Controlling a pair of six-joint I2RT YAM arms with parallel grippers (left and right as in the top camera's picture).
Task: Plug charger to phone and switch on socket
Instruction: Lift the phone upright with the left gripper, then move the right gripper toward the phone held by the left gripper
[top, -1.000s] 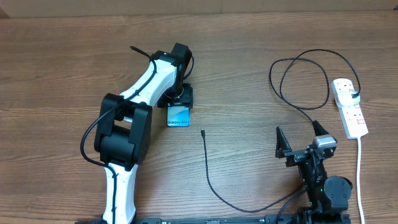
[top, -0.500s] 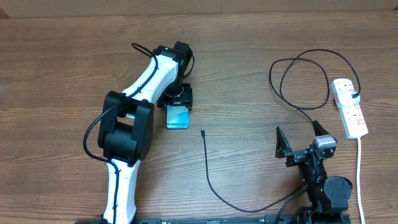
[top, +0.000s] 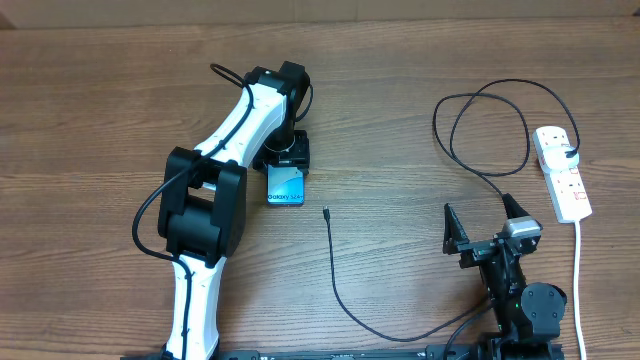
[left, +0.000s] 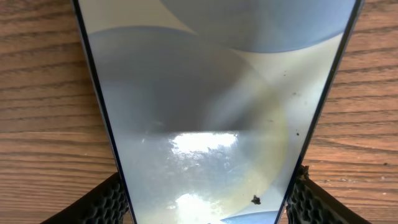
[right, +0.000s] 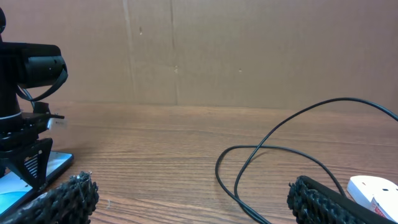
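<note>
My left gripper clamps the phone by its long edges, steadying it for plugging (the charger tip lies just right). My right gripper hangs spread wide, near the socket.

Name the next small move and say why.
Probably swing the open right tool toward the plug tip of the thin black charger cable: it lies free beside the black-edged blue-screen phone, which the left tool grips by its edges.
</note>
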